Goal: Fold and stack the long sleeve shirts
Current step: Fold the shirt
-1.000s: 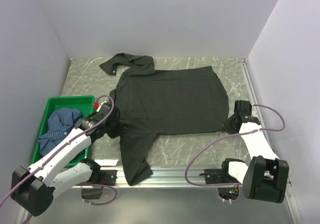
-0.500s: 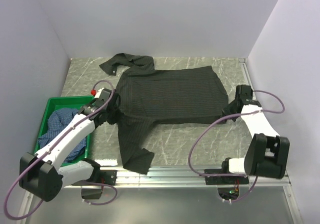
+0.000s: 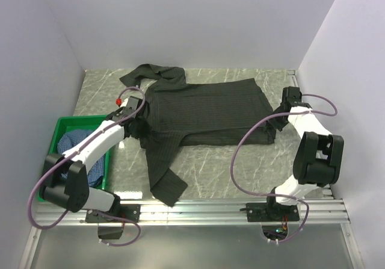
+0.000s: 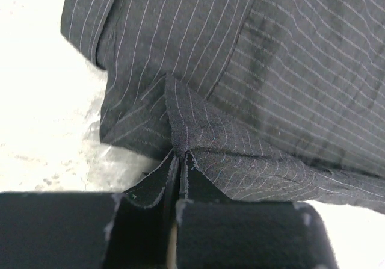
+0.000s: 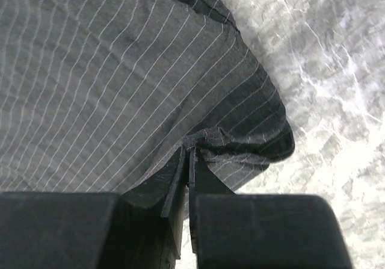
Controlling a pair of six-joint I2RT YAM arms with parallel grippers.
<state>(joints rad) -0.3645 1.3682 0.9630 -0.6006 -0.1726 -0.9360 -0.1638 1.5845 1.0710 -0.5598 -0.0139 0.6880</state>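
From above, we see the black shirt (image 3: pixel 204 109) spread mid-table with only its near edge gathered up. The blue shirt (image 3: pixel 75 144) lies crumpled in the green crate (image 3: pixel 72 121) at the left.

At the left wrist, our left gripper (image 4: pixel 179 160) is clamped tight on pinstriped cloth.

At the right wrist, the right gripper (image 5: pixel 186 157) likewise pinches a hem corner.

We judge that most of the folding, and all of the stacking, remains.

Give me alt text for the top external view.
A black pinstriped shirt lies spread across the marbled table, with the left gripper clamped on its left edge and the right gripper clamped on its right corner. One sleeve trails toward the near edge; a blue checked shirt sits crumpled in a green crate at left.
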